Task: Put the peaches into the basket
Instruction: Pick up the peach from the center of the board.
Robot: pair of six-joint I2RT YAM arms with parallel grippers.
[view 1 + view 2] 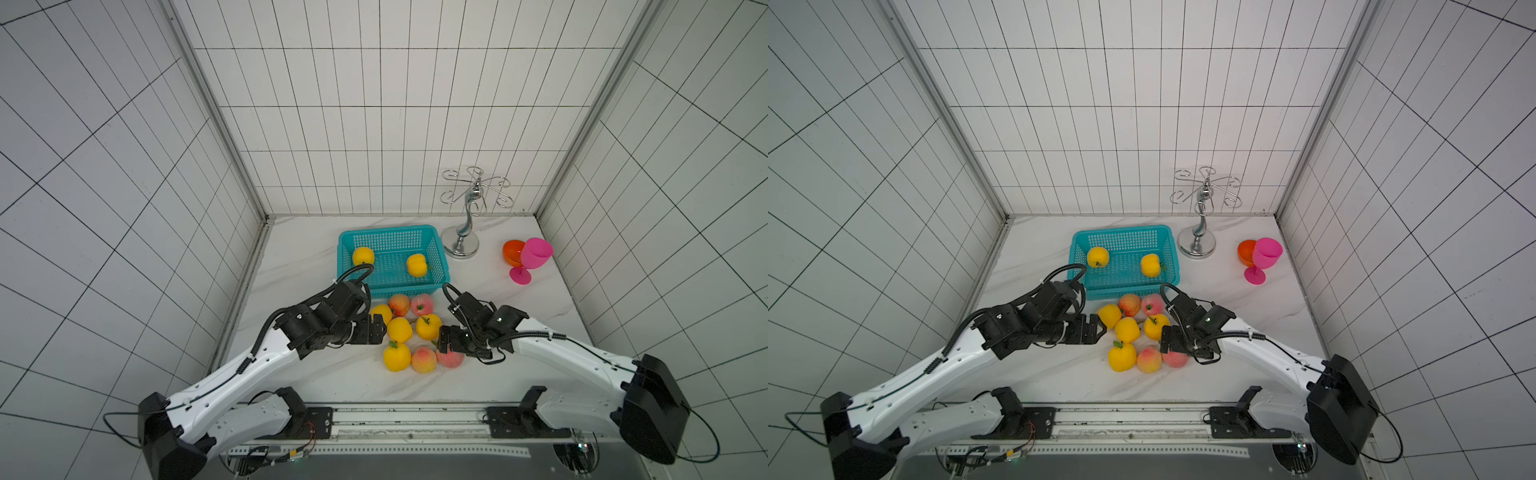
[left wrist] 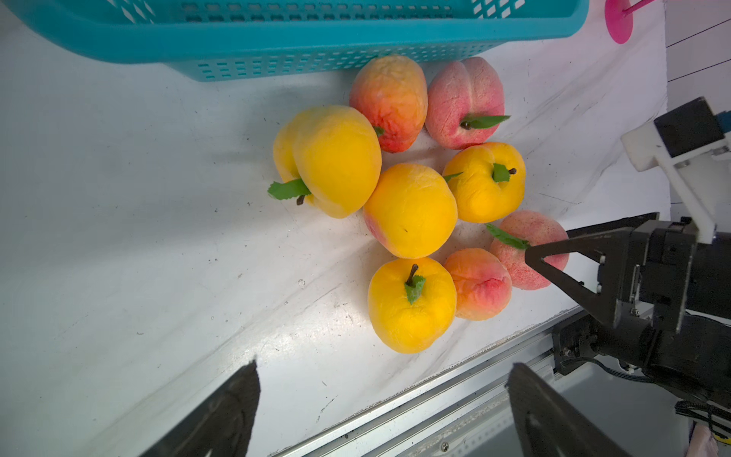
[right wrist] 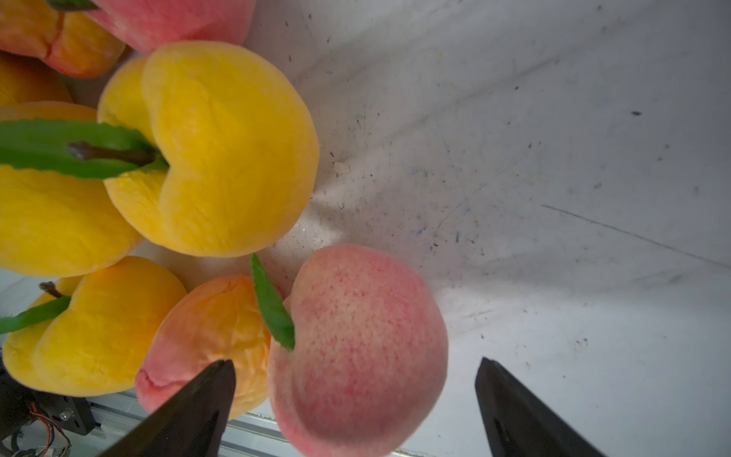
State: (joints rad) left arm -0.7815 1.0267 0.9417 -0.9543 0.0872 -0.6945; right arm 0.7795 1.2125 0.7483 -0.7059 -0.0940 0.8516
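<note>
Showing eight peaches [image 1: 400, 329] clustered just before the basket [image 1: 388, 230], two more inside. Left gripper [image 2: 383, 365] and right gripper [image 3: 355, 363] gape empty, the right astride a pink peach [image 3: 368, 316]. Wrinkled matte skins suggest light, yielding foam, probably; grip across the belly, clear of the leaf.

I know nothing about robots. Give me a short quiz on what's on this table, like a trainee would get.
1. How many peaches lie inside the basket?
2. True or false: the right pincer is shut tight on a peach.
3. What stands close beside the pink goblet? A) an orange goblet B) a blue bowl C) a bottle
Key: 1. Two, both yellow. 2. False; it stands open. 3. A.
</note>
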